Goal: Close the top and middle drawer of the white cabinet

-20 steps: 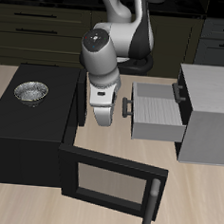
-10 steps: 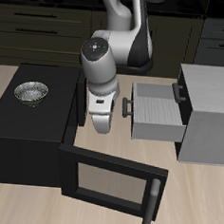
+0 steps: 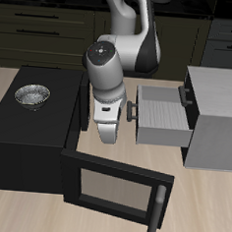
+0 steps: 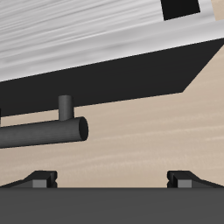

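The white cabinet (image 3: 219, 114) stands on the table. Its middle drawer (image 3: 165, 119) is pulled far out, with its dark bar handle (image 3: 133, 111) at the front. The top drawer (image 3: 186, 92) is shut. My gripper (image 3: 108, 137) hangs just in front of the middle drawer's front, beside the handle. In the wrist view the handle (image 4: 44, 131) and the black drawer front (image 4: 96, 39) are close, beyond my gripper (image 4: 112, 179). The fingertips (image 4: 39, 178) stand wide apart and hold nothing.
A black box (image 3: 33, 131) stands close beside my arm, with a metal bowl (image 3: 32, 96) on top. Its glass-paned door (image 3: 112, 192) is swung open toward the table's front edge. Dark counter cabinets (image 3: 46, 29) run along the back.
My gripper has moved lower and slightly toward the table's front edge, staying beside the middle drawer's handle. The drawers have not moved.
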